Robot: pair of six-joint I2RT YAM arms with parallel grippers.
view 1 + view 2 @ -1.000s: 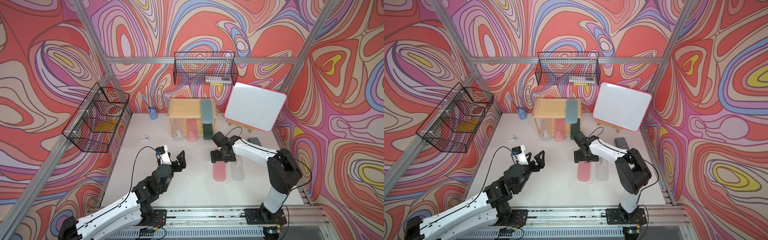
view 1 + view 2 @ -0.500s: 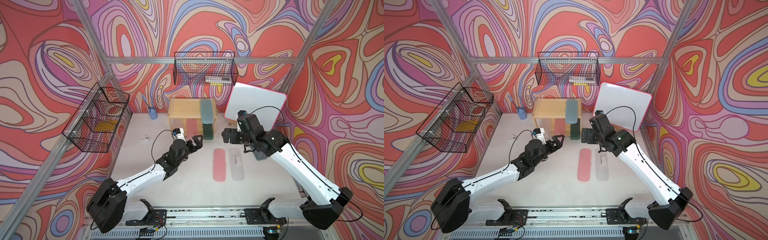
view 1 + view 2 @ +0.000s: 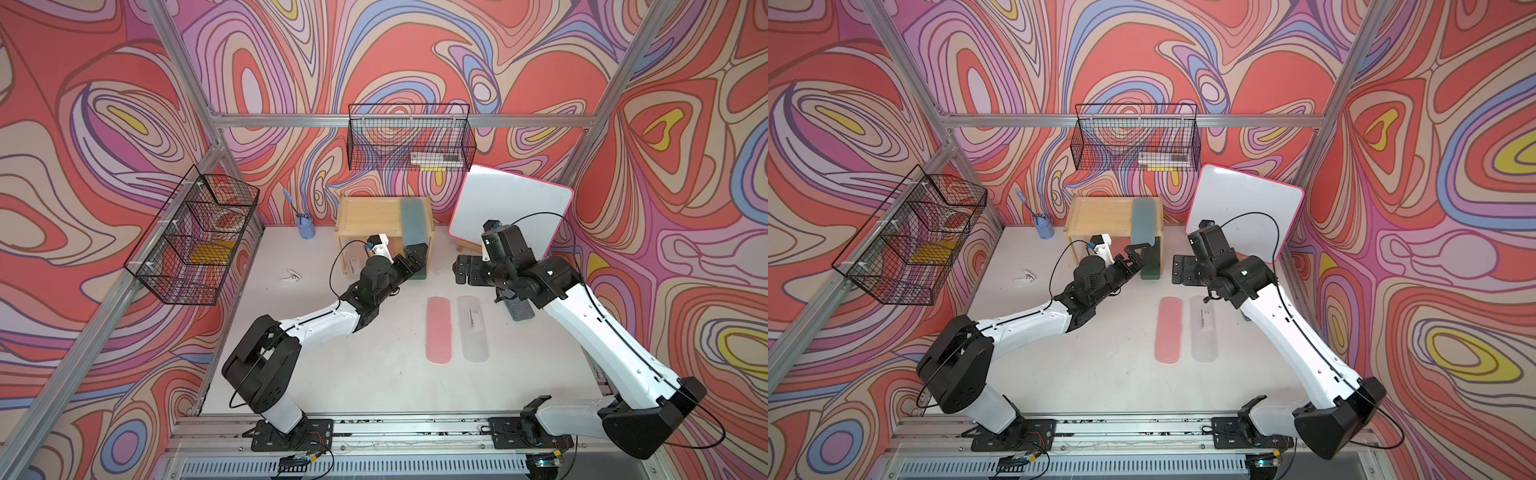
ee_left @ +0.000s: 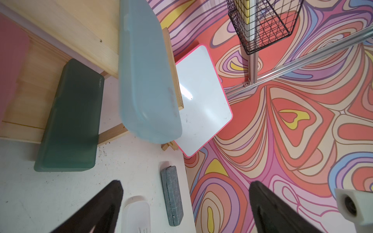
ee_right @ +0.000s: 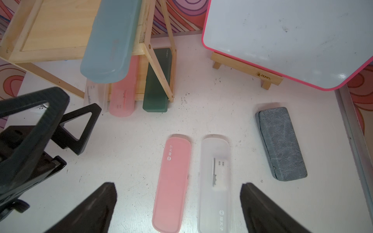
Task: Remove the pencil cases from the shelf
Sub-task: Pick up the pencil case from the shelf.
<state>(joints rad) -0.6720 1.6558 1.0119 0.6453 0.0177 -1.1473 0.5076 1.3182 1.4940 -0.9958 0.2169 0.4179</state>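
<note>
1. The shelf (image 3: pixel 365 216) stands at the back of the table (image 3: pixel 374 374), in the upper middle of both top views.
2. The teal case (image 3: pixel 413 220) lies on the right side of the top tray. Its front end sticks out past the rim.
3. In the right wrist view, three cases lie side by side on the bottom tray, in the upper left of the frame. They are the whitish shelf case (image 5: pixel 96 94), the pink shelf case (image 5: pixel 123 96) and the dark green case (image 5: pixel 158 84). Their front ends poke out toward the table.
4. Two cases lie flat on the table, right of the middle in both top views. The pink table case (image 3: pixel 439 328) is on the left. The whitish table case (image 3: pixel 473 328) is just beside it, with a thin gap between them.
5. The left gripper (image 3: pixel 409 259) is at the front right corner of the shelf, close to the teal case's end and the dark green case. In the left wrist view its fingers (image 4: pixel 105 207) are spread wide, with nothing between them.
6. The right gripper (image 3: pixel 465 270) is to the right of the shelf, in front of the whiteboard (image 3: pixel 511 216). Its fingers (image 5: pixel 94 207) are spread wide too and hold nothing.
7. A grey block (image 5: pixel 281 143) lies on the table, right of the whitish table case and apart from it.
</note>
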